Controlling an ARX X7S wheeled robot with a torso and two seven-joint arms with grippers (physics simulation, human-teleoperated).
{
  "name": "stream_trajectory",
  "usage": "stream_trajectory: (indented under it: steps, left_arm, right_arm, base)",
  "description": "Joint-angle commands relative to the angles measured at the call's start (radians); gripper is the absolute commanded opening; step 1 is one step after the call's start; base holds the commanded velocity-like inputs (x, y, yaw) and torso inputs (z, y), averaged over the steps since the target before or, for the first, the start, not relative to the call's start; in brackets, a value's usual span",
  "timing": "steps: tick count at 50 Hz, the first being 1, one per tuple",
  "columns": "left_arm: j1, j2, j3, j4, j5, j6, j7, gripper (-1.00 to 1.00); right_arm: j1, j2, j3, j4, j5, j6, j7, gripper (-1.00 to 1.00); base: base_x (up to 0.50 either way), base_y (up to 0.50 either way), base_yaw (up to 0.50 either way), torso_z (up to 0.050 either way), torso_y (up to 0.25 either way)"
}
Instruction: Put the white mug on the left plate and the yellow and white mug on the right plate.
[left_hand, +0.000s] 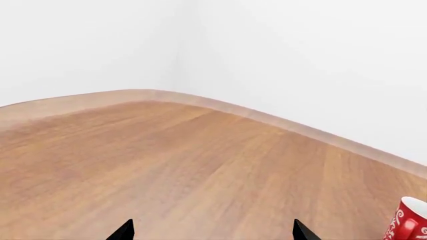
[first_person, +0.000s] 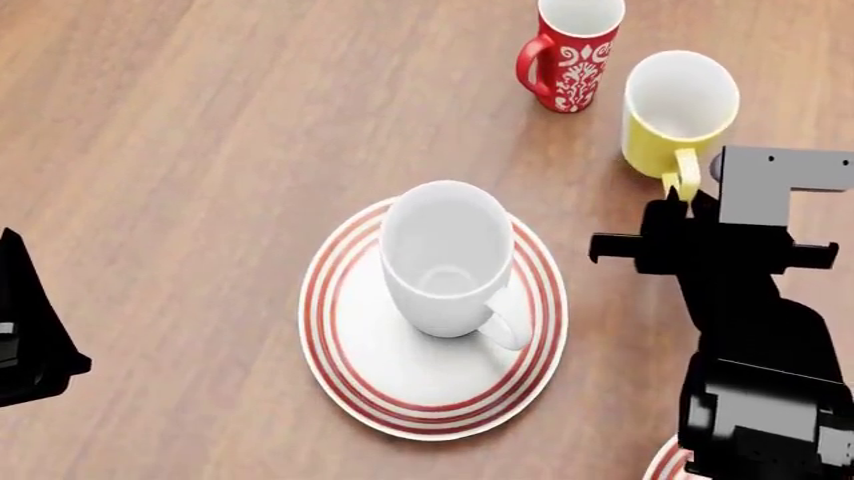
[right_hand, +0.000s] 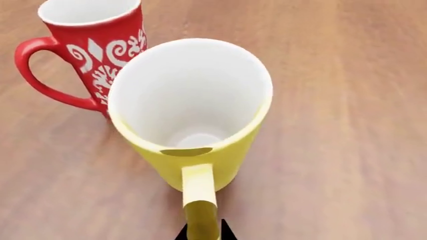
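The white mug (first_person: 447, 255) stands upright on the left plate (first_person: 350, 372), its handle toward the front right. The yellow and white mug (first_person: 677, 108) stands on the wooden table at the back right, beside the red mug. My right gripper (first_person: 687, 200) is shut on its yellow handle; in the right wrist view the handle (right_hand: 199, 200) runs between the two black fingertips of the gripper (right_hand: 202, 232) and the mug (right_hand: 190, 107) fills the middle. Only a sliver of the right plate (first_person: 667, 464) shows, under my right arm. My left gripper (left_hand: 213, 232) is open and empty, at the left edge of the head view (first_person: 27, 335).
A red mug with a white pattern (first_person: 574, 50) stands just left of the yellow mug, almost touching it in the right wrist view (right_hand: 90, 47); it also shows in the left wrist view (left_hand: 408, 221). White walls and a rounded table edge (left_hand: 220, 105) lie beyond.
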Motion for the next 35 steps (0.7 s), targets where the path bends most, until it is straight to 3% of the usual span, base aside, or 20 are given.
stream_trajectory:
  steps: [1, 18, 29, 35]
  left_arm:
    - [0.000, -0.003, 0.001, -0.004, -0.003, 0.003, 0.001, 1.00]
    - [-0.005, -0.006, 0.011, -0.021, 0.002, 0.012, 0.012, 1.00]
    - [-0.003, -0.011, 0.014, -0.017, 0.000, 0.011, 0.011, 1.00]
    - [-0.006, -0.013, 0.014, -0.023, 0.000, 0.013, 0.015, 1.00]
  right_arm:
    - [-0.047, 0.008, 0.036, 0.000, 0.015, -0.168, 0.007, -1.00]
    - [-0.124, 0.012, 0.099, -0.009, 0.048, -0.424, -0.121, -1.00]
    - [-0.403, -0.021, 0.113, -0.599, 0.057, -0.102, -0.061, -1.00]
    - [-0.481, -0.026, 0.119, -0.743, 0.060, -0.036, -0.044, -1.00]
  base:
    - [0.00, 0.00, 0.00, 0.000, 0.000]
    - [0.00, 0.00, 0.00, 0.000, 0.000]
    - [0.00, 0.00, 0.00, 0.000, 0.000]
    - [0.00, 0.00, 0.00, 0.000, 0.000]
